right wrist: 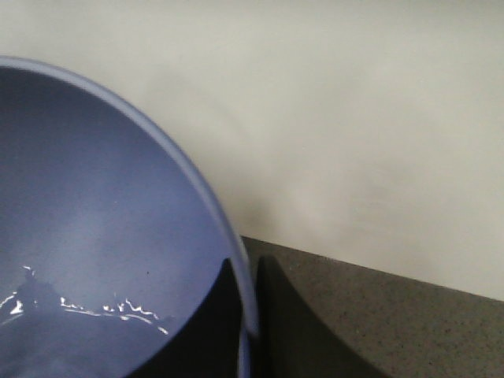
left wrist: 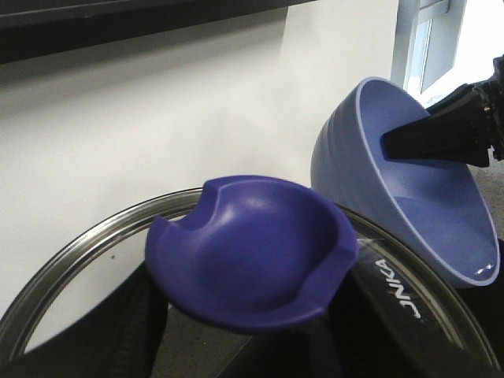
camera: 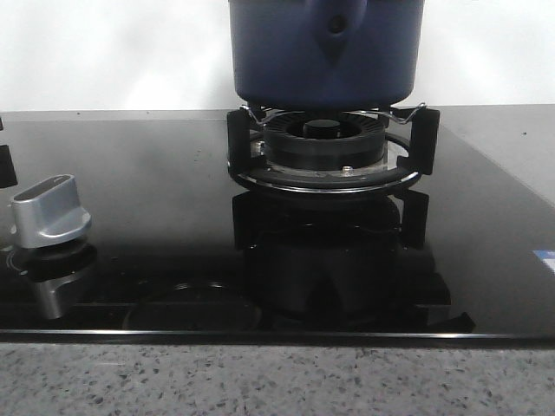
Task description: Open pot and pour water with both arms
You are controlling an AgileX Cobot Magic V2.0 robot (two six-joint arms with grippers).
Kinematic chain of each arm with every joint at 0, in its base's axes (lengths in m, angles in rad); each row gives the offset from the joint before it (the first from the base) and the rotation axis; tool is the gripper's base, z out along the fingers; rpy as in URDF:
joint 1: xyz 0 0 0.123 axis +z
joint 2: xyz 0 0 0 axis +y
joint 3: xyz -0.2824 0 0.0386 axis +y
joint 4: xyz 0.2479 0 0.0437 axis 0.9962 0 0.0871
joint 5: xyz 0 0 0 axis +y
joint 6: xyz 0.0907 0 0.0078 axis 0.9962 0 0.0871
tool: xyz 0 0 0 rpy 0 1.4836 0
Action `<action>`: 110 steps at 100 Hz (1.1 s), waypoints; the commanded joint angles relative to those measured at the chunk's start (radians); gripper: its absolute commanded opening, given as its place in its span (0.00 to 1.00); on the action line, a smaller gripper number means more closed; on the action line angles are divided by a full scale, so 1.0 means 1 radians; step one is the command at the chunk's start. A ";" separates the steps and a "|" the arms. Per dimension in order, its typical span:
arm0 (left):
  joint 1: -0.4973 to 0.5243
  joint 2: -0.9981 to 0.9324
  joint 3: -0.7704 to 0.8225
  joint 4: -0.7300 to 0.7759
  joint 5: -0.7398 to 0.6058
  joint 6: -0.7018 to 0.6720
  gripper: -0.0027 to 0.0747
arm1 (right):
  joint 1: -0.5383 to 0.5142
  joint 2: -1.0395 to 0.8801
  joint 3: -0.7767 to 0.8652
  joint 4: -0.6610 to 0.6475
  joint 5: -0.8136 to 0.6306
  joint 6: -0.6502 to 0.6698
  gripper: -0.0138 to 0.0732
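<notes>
While lid lifted, pot (camera: 325,52) apart from claws

A silver knob (camera: 50,211) sits on the glossy black cooktop (camera: 156,173), left of the burner (camera: 325,143).

Right gripper (right wrist: 248,315): two black, smooth fingers (right wrist: 291,323) tapering to blunt, straight wedges. Seen beside the light blue bowl (left wrist: 409,181), the right arm's black, angular body shows ribbed edges.

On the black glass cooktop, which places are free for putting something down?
Free: the glass cooktop between the silver knob and the burner, and the strip in front of the burner. Crowded: the burner itself, under the blue pot.
</notes>
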 commanded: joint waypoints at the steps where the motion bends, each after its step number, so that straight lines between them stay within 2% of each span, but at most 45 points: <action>1: -0.003 -0.056 -0.032 -0.108 0.009 -0.010 0.32 | 0.007 -0.059 0.001 -0.009 -0.185 -0.003 0.09; 30: -0.003 -0.056 -0.032 -0.108 0.009 -0.010 0.32 | 0.036 -0.096 0.161 -0.049 -0.477 -0.003 0.09; 48: -0.003 -0.056 -0.032 -0.108 0.009 -0.010 0.32 | 0.040 -0.096 0.200 -0.056 -0.560 -0.003 0.09; 66: -0.003 -0.056 -0.032 -0.108 0.009 -0.010 0.32 | 0.040 -0.096 0.244 -0.056 -0.705 -0.003 0.09; 110: -0.003 -0.056 -0.032 -0.108 0.011 -0.010 0.32 | 0.040 -0.086 0.256 -0.056 -0.763 -0.003 0.09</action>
